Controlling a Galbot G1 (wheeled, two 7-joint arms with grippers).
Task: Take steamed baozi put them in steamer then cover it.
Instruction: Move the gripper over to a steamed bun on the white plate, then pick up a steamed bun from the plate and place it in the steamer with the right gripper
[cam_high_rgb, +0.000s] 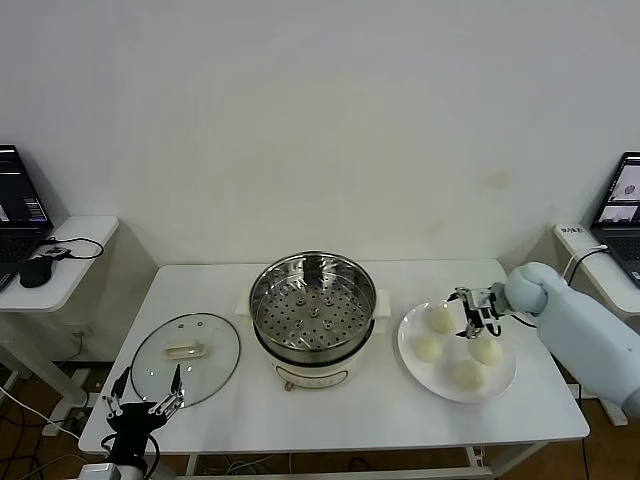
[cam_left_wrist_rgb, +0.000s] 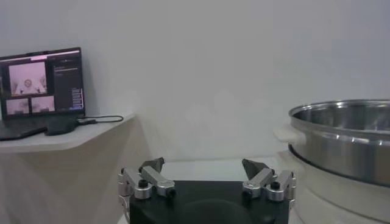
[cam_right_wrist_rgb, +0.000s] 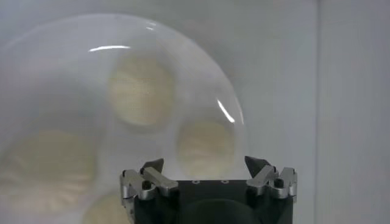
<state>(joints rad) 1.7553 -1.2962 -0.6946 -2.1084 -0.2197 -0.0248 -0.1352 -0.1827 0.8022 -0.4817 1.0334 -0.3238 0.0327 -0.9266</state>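
Four cream-white domed baozi (cam_high_rgb: 441, 320) are still sat on the flat white plate (cam_high_rgb: 412, 328), at 3 o'clock from the shiny steel steamer (cam_high_rgb: 314, 305). The right gripper (cam_high_rgb: 474, 314) is hung over the plate with jaws spread wide, nothing held. The left gripper (cam_high_rgb: 145, 396), also gaping, is parked at 6 o'clock of the clear glass cover (cam_high_rgb: 186, 357). Soft dough could probably be squashed or dropped if pinched off-centre.

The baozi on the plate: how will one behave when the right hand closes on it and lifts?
The baozi look smooth and domed, so probably soft; a hard squeeze may dent one. Being rounded, one could roll on the white plate if nudged off-centre. They sit close together under the open right hand, so fingers may bump a neighbour. Likely light for its size.
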